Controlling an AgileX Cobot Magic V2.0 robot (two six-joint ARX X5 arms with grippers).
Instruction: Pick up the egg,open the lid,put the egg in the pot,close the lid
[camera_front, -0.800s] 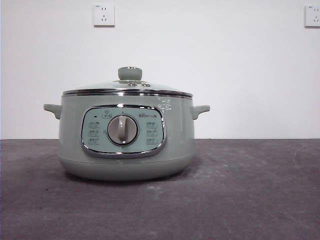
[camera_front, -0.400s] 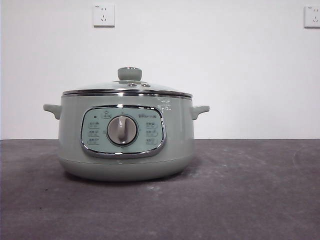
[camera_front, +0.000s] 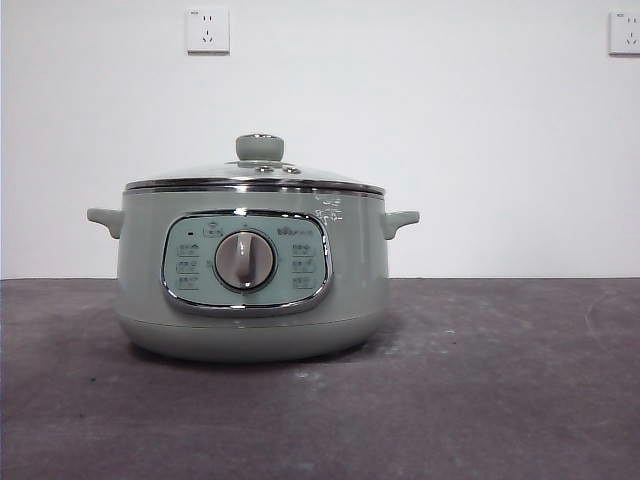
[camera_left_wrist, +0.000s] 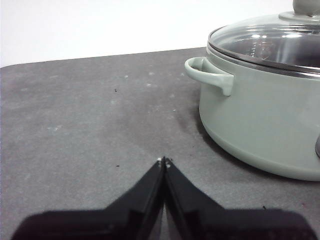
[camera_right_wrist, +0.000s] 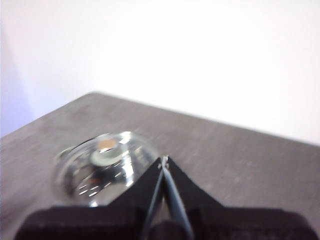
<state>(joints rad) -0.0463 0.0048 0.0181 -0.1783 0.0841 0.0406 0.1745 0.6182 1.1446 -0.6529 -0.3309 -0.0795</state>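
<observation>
I see the pot (camera_front: 252, 275) on the dark table (camera_front: 500, 400), the lid (camera_front: 255, 178) seated on its rim. Left gripper (camera_left_wrist: 163, 161) hangs low over bare table beside the pot's handle (camera_left_wrist: 207, 74), jaws pressed together, empty. Right gripper (camera_right_wrist: 163, 159) is high up to the right of the pot, jaws clenched on nothing. An orange-brown blur is on top of the lid's knob; I cannot make out the egg.

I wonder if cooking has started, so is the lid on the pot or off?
On. The glass lid sits flat on the pot, its chrome rim flush all around, and neither arm's fingers touch it.
</observation>
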